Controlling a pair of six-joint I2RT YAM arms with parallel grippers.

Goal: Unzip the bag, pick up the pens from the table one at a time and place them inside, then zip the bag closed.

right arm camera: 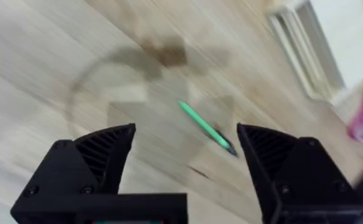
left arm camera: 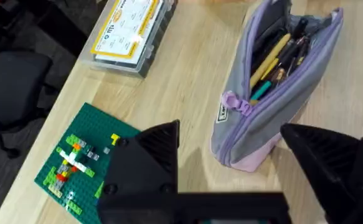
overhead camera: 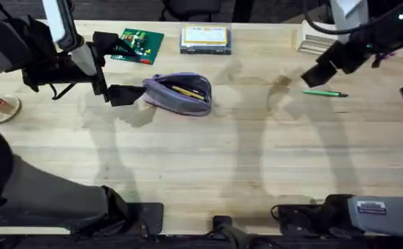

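Reading nothing legible: box label (left arm camera: 126, 28)

Lighting is bright and even from above. Soft, doubled arm shadows fall across the table (overhead camera: 208, 159) toward its near edge. No glare noted. The right wrist view is motion-blurred, smearing the green pen (right arm camera: 207, 132). The left wrist view is sharp.

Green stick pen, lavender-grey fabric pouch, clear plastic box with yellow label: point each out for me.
Green stick pen (overhead camera: 324, 93), overhead view, mid-barrel.
Lavender-grey fabric pouch (overhead camera: 161, 99), overhead view, near side wall below the open zipper.
Clear plastic box with yellow label (overhead camera: 204, 36), overhead view, centre of label.
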